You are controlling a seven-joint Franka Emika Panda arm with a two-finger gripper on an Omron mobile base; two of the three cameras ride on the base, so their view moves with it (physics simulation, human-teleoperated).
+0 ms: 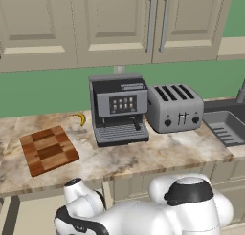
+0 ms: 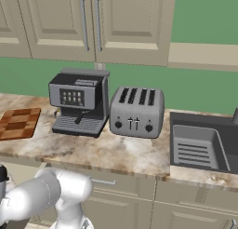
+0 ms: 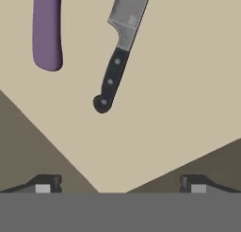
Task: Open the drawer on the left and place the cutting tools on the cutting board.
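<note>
While the end effector [image 3: 120, 185] hangs spread and empty, the knife [image 3: 117, 56] is seen just ahead, handle nearest, blade pointing away.

We cannot read any words, numbers or brand names here. The coffee machine [image 1: 118, 108] has a small dark screen with tiny orange dots on it, but they are too small for us to read. The toaster [image 1: 174, 107] has knobs and levers on its front, with no letters we can make out.
</note>
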